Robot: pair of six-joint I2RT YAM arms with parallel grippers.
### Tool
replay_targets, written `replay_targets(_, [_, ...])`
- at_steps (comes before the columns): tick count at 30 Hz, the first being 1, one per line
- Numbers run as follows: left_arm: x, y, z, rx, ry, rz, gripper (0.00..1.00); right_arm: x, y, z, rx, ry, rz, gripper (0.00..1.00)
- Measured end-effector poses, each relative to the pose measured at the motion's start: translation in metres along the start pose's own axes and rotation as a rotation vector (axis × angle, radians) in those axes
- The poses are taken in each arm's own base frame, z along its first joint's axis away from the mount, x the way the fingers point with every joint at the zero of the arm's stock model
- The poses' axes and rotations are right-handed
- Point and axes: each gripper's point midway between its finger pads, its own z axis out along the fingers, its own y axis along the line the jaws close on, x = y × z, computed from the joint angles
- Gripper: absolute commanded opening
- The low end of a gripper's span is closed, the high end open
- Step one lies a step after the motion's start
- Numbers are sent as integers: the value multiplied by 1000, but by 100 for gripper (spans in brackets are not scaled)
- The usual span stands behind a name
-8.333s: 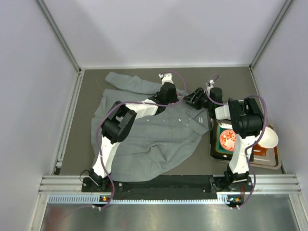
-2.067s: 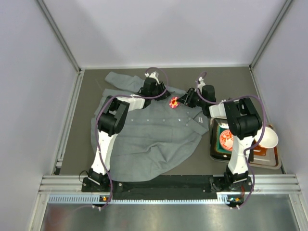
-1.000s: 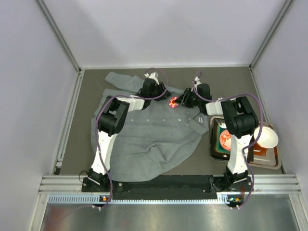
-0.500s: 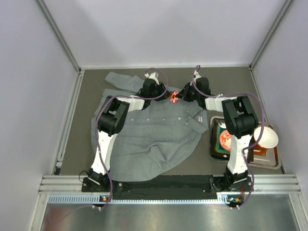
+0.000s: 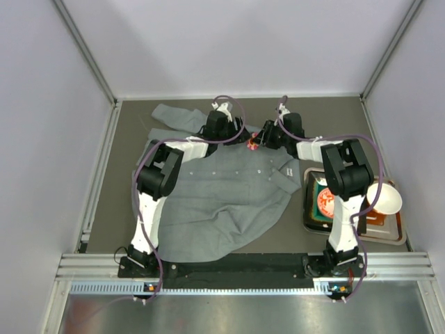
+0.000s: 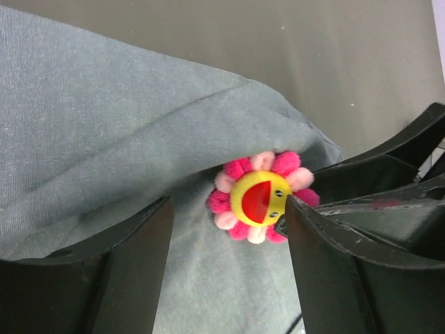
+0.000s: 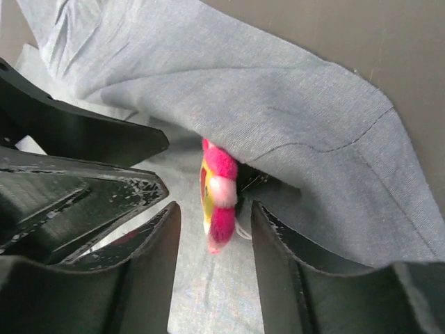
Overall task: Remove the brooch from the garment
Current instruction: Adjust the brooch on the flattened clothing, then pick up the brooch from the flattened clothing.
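Brooch: on garment, far edge, tucked beneath a fold.
Left end effector: open, straddling brooch.
Right end effector: open, flanking brooch edge-on.
Step, judged: securing grip.
Next: pinch flower, hold cloth, pull free.

Flower brooch, pink and magenta petals, yellow smiley centre, tilted on edge, tucked under a fold at far edge of rumpled grey shirt, shirt spread out
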Motion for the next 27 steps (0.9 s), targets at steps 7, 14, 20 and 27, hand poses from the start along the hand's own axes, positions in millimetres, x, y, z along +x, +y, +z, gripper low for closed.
replay_targets(7, [-10,-24,-18,-24,-11,56,60,1,13,-8,-71,7,44,51])
replay_targets(14, [-17,-26,-28,-103,-38,93,56,-6,26,-13,-165,-3,117,58])
replay_targets(20, [-8,-34,-28,-153,-27,141,68,0,9,-22,-165,-4,198,65])
replay_targets(27, [4,-83,-15,-214,-59,317,58,-17,-24,-56,-70,-87,243,66])
